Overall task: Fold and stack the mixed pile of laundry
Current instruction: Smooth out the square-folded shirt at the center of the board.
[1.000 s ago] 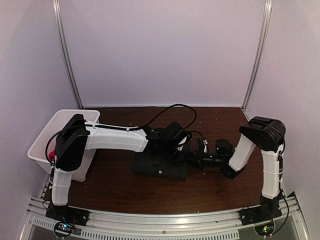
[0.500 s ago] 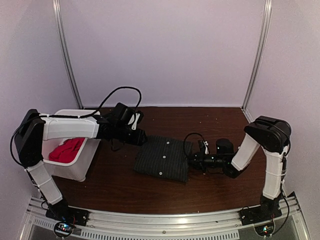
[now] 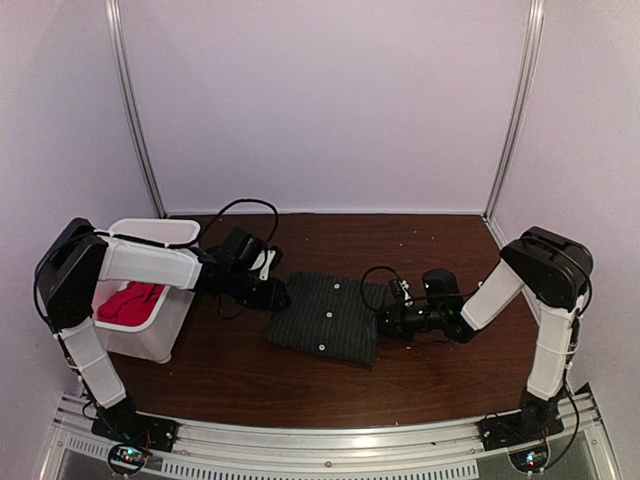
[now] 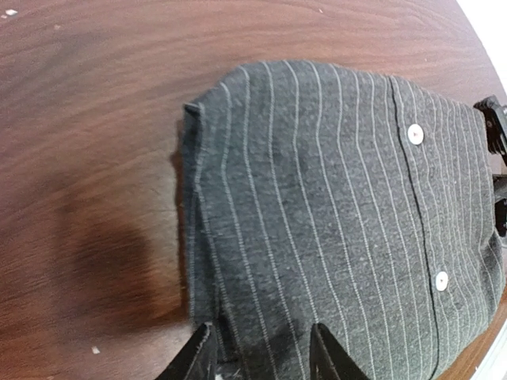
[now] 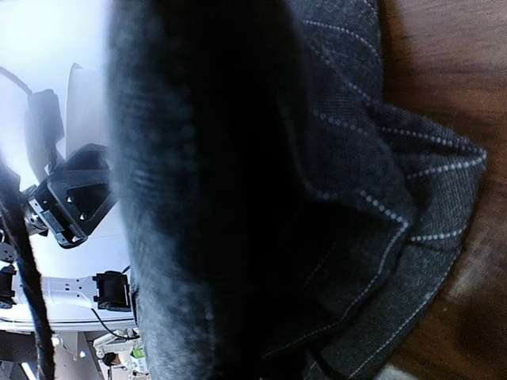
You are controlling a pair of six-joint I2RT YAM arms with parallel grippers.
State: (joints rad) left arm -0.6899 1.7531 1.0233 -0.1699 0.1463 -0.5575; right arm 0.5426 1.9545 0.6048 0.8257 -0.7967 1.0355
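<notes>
Top view with both wrist views. A second ago your left gripper [image 3: 271, 292] stood over the cloth. It has now swung to the 9 o'clock edge of the striped shirt [image 3: 325, 317], which lies folded into a compact block in the middle of the table [image 3: 450, 250], buttons up. In the left wrist view its fingers [image 4: 198, 358] are partly open with the shirt's edge lying between them and nothing pinched. The right gripper [image 3: 393, 318] has edged slightly inward and sits against the shirt's 3 o'clock edge. Its own camera is filled with blurred pinstriped folds, so you cannot tell whether its fingers are closed on the cloth. The shirt's fold looks nearly finished, and the two grippers appear set for a last squaring or shift. The red T-shirt [image 3: 128, 300] lies crumpled in the bin at 9 o'clock, not yet folded, so roughly half the task remains. Note the tall bin wall beside the left arm and the slack cable [image 3: 372, 275] looping by the shirt's 2 o'clock corner; either could snag.
</notes>
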